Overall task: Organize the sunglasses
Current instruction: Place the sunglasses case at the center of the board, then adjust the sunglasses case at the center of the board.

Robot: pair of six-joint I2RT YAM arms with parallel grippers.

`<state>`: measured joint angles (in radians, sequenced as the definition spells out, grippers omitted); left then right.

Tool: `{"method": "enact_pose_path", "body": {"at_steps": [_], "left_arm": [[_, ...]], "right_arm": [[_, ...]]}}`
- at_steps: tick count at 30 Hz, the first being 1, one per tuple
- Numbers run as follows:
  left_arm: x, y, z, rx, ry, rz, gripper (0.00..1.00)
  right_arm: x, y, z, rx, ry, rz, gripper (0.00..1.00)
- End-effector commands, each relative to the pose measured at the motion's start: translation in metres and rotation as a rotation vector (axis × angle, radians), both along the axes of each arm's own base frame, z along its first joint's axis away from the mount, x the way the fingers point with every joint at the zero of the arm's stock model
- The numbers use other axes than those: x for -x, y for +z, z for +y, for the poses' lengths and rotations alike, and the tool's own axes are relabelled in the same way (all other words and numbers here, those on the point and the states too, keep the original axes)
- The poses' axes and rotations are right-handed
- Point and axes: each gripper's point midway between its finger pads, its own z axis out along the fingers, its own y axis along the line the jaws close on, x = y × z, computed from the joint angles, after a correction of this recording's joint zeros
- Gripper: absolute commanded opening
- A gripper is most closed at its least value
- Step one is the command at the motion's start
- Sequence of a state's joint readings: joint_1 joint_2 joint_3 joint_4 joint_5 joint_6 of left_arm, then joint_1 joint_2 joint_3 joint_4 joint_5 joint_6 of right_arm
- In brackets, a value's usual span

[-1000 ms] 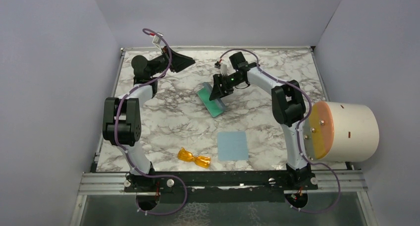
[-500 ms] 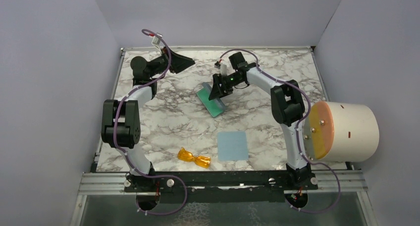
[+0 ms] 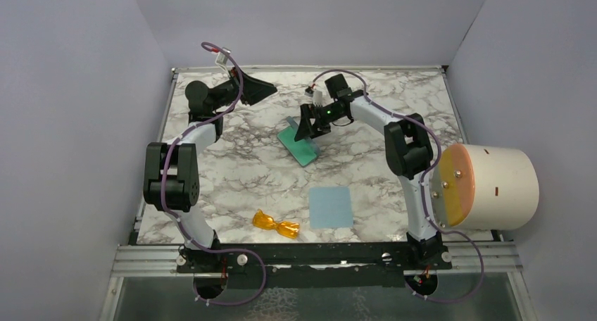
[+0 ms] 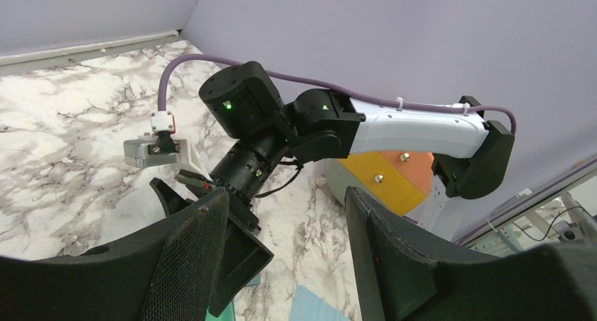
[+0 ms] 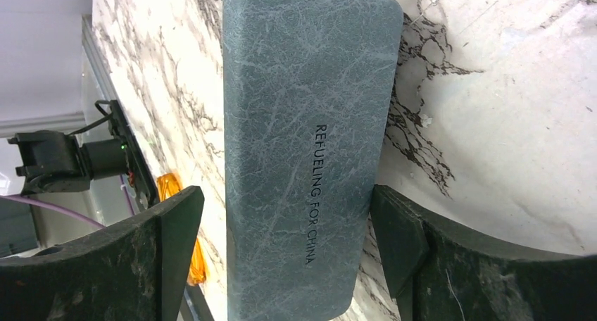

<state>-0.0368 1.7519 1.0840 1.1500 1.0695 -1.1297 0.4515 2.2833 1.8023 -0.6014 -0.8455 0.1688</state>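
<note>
Right wrist view gives us the right gripper (image 5: 285, 208) open astride the lettered grey case (image 5: 303, 89), while overhead we see the sunglasses (image 3: 276, 224) beside the cloth (image 3: 331, 207) at the table's (image 3: 232, 166) near edge, left gripper (image 3: 262, 89) open.

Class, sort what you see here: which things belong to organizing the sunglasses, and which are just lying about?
Belongs to the job:
orange sunglasses
oblong case
light blue cloth, probably

Just lying about:
cream drum with an orange face, at the far right
</note>
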Motion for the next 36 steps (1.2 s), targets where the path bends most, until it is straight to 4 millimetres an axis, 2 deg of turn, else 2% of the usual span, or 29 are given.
{"method": "enact_pose_path", "body": {"at_steps": [1, 8, 12, 13, 16, 20, 23, 25, 28, 36], "left_arm": [[0.009, 0.018, 0.000, 0.000, 0.006, -0.069, 0.64], [0.009, 0.018, 0.001, 0.001, 0.008, -0.064, 0.64], [0.007, 0.018, 0.001, 0.002, 0.010, -0.056, 0.64], [0.006, 0.018, 0.001, 0.002, 0.011, -0.052, 0.64], [0.004, 0.015, 0.001, 0.000, 0.018, -0.036, 0.64], [-0.001, 0.004, 0.002, -0.018, 0.041, 0.001, 0.64], [-0.006, -0.009, 0.004, -0.028, 0.066, 0.044, 0.64], [-0.009, -0.018, 0.005, -0.035, 0.085, 0.074, 0.64], [-0.011, -0.032, 0.006, -0.048, 0.110, 0.109, 0.64], [-0.013, -0.058, 0.000, -0.101, 0.130, 0.162, 0.64]], "right_arm": [[-0.009, 0.012, 0.000, 0.018, -0.032, -0.067, 0.89], [-0.032, 0.046, -0.027, 0.128, -0.229, -0.229, 0.89], [-0.027, 0.064, -0.043, 0.151, -0.316, -0.270, 0.85], [-0.023, 0.068, -0.045, 0.148, -0.327, -0.271, 0.82], [-0.008, 0.082, -0.050, 0.117, -0.348, -0.267, 0.63], [0.013, 0.089, -0.055, 0.087, -0.363, -0.251, 0.44], [0.030, 0.087, -0.058, 0.067, -0.355, -0.231, 0.33], [0.039, 0.084, -0.060, 0.059, -0.357, -0.211, 0.14], [0.051, 0.075, -0.060, 0.050, -0.342, -0.177, 0.03], [0.072, 0.038, -0.055, 0.052, -0.318, -0.091, 0.01]]}}
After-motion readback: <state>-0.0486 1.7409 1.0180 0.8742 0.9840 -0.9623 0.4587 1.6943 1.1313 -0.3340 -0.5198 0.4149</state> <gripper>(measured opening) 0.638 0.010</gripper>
